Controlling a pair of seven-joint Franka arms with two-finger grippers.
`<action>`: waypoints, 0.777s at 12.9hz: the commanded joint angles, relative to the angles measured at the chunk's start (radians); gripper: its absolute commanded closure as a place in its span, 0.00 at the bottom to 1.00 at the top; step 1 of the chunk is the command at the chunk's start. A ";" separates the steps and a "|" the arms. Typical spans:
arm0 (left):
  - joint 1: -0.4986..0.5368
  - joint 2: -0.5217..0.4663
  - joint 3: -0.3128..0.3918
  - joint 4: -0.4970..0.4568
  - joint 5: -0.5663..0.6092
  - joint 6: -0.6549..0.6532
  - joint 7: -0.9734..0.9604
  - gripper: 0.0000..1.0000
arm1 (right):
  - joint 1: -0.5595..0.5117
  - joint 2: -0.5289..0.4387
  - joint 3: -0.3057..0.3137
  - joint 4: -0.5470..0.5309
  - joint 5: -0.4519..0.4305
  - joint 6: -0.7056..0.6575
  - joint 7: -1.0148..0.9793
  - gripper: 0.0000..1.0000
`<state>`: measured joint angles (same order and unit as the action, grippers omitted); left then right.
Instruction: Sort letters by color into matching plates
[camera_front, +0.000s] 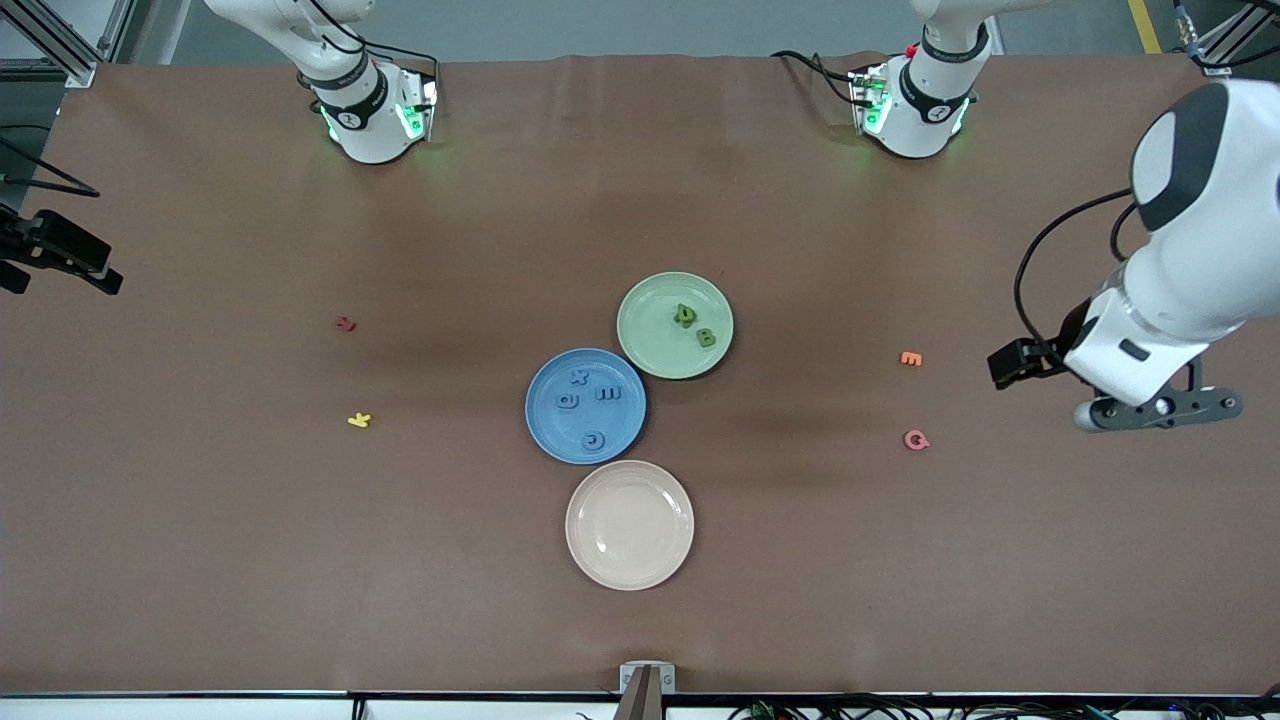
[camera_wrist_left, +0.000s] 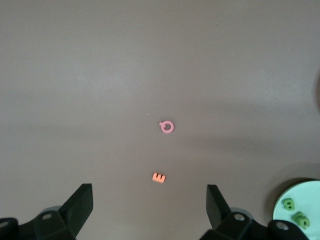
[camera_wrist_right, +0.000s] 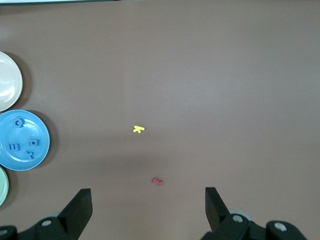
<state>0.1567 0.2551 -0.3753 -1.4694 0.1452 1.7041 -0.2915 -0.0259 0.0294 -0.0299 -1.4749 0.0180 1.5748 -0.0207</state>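
The blue plate (camera_front: 585, 405) (camera_wrist_right: 39, 131) holds several blue letters (camera_front: 608, 393) (camera_wrist_right: 13, 147). Touching it, farther from the front camera, the pale green plate (camera_front: 675, 325) (camera_wrist_left: 311, 192) holds green letters (camera_front: 706, 338) (camera_wrist_left: 288, 203) lying close together; I make out two. My left gripper (camera_front: 1015, 362) (camera_wrist_left: 148, 192) hangs open and empty over the left arm's end of the table, well away from the plates. Over the right arm's end, my right gripper (camera_front: 60, 258) (camera_wrist_right: 147, 192) is also open and empty.
A beige plate (camera_front: 630, 524) (camera_wrist_right: 6, 80) sits beside the blue one, nearer the front camera. An orange letter (camera_front: 910, 358) (camera_wrist_left: 158, 177) and a pink one (camera_front: 916, 440) (camera_wrist_left: 167, 127) lie toward the left arm's end. A red letter (camera_front: 345, 324) (camera_wrist_right: 158, 182) and a yellow one (camera_front: 359, 420) (camera_wrist_right: 138, 129) lie toward the right arm's end.
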 joint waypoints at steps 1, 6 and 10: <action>-0.074 -0.080 0.094 -0.020 -0.035 -0.056 0.025 0.00 | -0.005 0.011 0.007 0.024 -0.015 -0.006 0.001 0.00; -0.143 -0.213 0.231 -0.103 -0.094 -0.090 0.107 0.00 | -0.005 0.011 0.007 0.024 -0.016 -0.006 0.001 0.00; -0.161 -0.301 0.245 -0.179 -0.113 -0.109 0.141 0.00 | -0.005 0.011 0.007 0.025 -0.018 -0.006 0.002 0.00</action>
<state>0.0223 0.0255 -0.1411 -1.5746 0.0465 1.5946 -0.1624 -0.0259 0.0295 -0.0299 -1.4746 0.0171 1.5749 -0.0207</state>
